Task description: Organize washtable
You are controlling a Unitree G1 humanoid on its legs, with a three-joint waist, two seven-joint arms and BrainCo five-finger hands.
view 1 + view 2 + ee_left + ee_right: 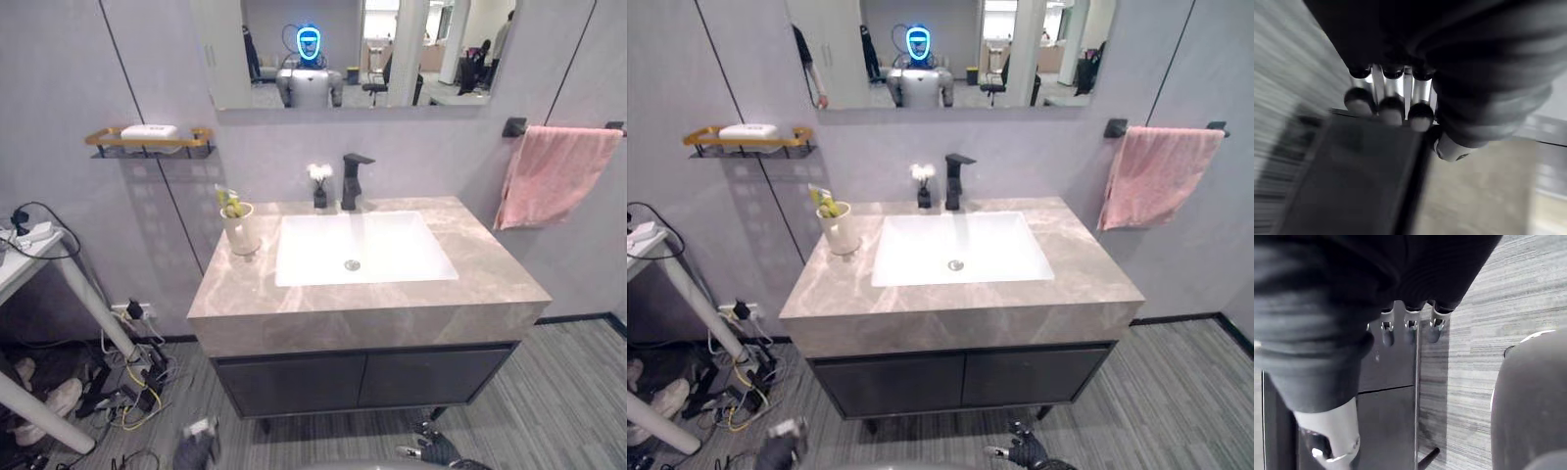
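Marble washtable (pixel 490 286), cup (pixel 241 231) beside sink (pixel 397 245); left hand (pixel 1392 93) and right hand (pixel 1410 331) below, only the right uncurled, empty.

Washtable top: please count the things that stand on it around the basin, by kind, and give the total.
White cup with items in it: 1
Small dark vase with white flowers: 1
Black faucet: 1
Total: 3
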